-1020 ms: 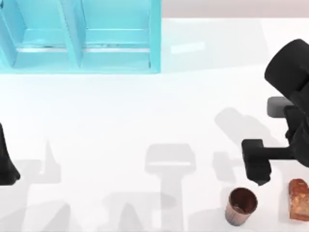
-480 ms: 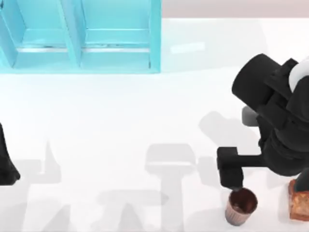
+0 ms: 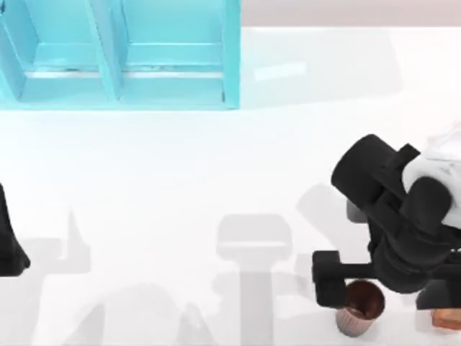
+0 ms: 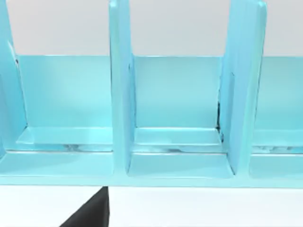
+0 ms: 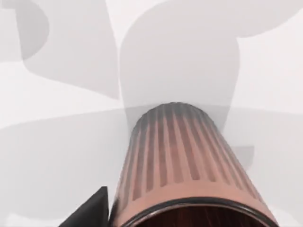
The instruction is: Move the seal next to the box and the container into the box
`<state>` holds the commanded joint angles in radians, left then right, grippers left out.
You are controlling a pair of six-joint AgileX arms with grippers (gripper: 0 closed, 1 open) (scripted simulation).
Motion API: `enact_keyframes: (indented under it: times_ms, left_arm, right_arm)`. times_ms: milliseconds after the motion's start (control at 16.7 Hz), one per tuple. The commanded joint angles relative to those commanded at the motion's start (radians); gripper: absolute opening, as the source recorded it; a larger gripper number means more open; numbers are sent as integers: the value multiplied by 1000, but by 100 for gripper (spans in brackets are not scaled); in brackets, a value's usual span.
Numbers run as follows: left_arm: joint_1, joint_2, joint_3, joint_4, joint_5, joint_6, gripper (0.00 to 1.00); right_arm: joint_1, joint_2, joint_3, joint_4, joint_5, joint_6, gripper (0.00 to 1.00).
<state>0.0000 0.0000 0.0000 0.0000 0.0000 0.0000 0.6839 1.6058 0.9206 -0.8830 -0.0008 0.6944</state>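
A: Top view, what do you get w/ the right arm?
B: You see the right gripper (image 3: 333, 280) low at the surface's right side, its black body touching the left rim of the container (image 3: 359, 308). The arm's bulk sits over it to the right. Jaws: you cannot tell how far apart they stand, nor whether they hold anything.

A: And the task things in that view?
B: The container stands upright near the bottom edge, dark inside, ribbed wall outside. The seal (image 3: 448, 319) is just right of it, mostly hidden under the arm; only an orange-brown corner shows. The box (image 3: 119, 54), a blue piece w/ dividers, lies at top left, well apart from both.

A: Left arm?
B: The left gripper (image 3: 11, 241) is parked at the surface's left edge. Its jaws: cannot tell.

A: Left wrist view?
B: You look into the box (image 4: 170, 113): blue compartments, upright dividers, white surface (image 4: 203, 208) in front.

A: Right wrist view?
B: The container (image 5: 182, 165) is very close, ribbed pinkish-brown wall w/ dark rim, standing on the white surface (image 5: 57, 156). A black jaw tip sits just beside its wall; contact is unclear.
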Motion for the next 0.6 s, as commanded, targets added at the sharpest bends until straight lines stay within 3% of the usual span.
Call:
enact_keyframes:
  times_ms: [300,600]
  left_arm:
    - [0,0,0,0,0,0,100]
    - [0,0,0,0,0,0,100]
  right_arm:
    - [1,9,-21,26,0,1,100]
    - [1,9,-21,26,0,1,62]
